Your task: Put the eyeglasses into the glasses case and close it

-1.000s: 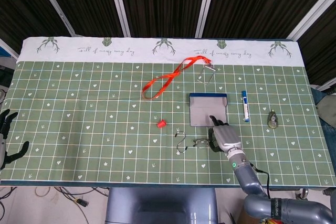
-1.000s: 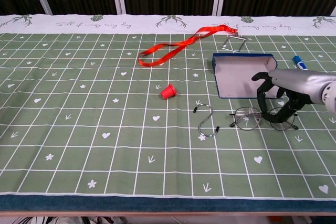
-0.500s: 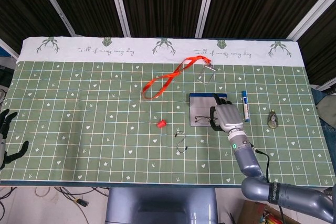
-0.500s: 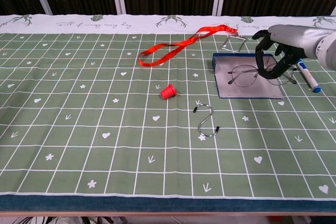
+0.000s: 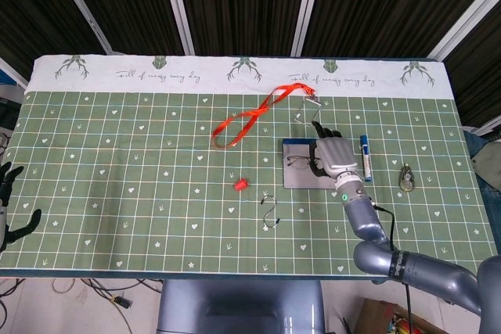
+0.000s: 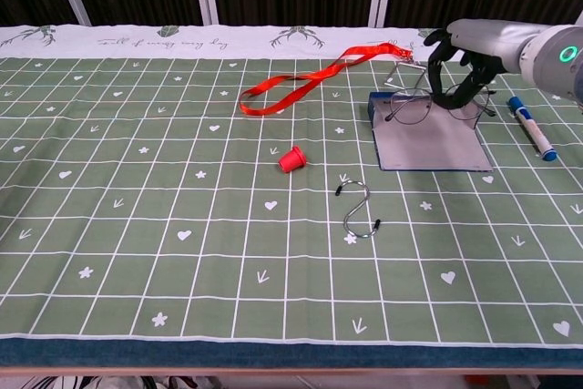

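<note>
- Left hand (image 5: pixel 9 201) waits at the table's far left edge, fingers spread, holding nothing.
- Red lanyard (image 6: pixel 310 78), red cap (image 6: pixel 291 159) and S-hook (image 6: pixel 359 210) lie mid-table.
- Right hand (image 6: pixel 465 66) pinches the eyeglasses (image 6: pixel 428 107) above the open glasses case (image 6: pixel 428 145), at its back end.
- Blue marker (image 6: pixel 529 127) lies just right of the case.

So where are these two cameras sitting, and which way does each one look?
Head view: high above the near edge, looking steeply down on the whole table; shows the right hand and arm, plus the left hand at the left edge.
Chest view: lower, at the near edge, looking across the table toward the dark wall; shows only the right hand.
Shared: the right hand holding the eyeglasses over the open glasses case, and the red lanyard.
</note>
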Controlling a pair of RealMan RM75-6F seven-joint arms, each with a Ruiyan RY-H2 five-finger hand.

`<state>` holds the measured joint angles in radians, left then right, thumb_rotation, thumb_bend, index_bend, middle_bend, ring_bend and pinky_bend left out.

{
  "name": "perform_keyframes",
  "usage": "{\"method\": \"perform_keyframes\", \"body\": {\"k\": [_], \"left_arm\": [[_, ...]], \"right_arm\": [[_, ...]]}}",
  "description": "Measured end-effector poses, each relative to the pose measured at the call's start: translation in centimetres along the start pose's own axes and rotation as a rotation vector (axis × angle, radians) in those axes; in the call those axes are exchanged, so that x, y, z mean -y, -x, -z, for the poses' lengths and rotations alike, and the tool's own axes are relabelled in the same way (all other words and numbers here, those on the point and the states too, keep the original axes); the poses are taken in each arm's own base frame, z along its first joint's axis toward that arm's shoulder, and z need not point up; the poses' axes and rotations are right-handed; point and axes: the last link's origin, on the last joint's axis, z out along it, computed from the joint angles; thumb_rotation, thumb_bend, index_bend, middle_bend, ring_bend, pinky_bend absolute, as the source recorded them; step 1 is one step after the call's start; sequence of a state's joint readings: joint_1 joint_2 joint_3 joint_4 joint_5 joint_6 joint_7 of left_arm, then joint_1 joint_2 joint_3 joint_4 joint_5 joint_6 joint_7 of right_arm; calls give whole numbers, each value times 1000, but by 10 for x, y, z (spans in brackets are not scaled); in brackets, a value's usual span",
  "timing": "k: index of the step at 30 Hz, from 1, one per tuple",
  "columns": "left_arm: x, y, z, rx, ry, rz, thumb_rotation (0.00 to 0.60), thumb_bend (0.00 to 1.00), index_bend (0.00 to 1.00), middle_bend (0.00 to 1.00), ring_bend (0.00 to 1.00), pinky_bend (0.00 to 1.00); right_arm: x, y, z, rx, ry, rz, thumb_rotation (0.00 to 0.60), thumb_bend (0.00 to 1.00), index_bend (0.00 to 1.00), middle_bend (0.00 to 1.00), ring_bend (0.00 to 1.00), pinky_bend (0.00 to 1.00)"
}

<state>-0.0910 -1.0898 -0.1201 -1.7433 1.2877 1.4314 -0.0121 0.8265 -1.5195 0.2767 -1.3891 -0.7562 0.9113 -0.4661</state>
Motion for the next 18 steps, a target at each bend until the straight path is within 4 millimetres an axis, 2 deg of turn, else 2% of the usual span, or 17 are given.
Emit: {"method": "perform_keyframes", "body": {"k": [7,18], "left_arm": [[0,0,0,-2,-5,-2,600,338,97,0,0,0],[0,0,0,-6,-7,-5,600,339,97,0,0,0]], "right_arm": [[-10,5,-16,22,9,-6,600,508,656,29,146,178],[-24,19,-24,54,13,3,600,508,656,26,144,178]]}}
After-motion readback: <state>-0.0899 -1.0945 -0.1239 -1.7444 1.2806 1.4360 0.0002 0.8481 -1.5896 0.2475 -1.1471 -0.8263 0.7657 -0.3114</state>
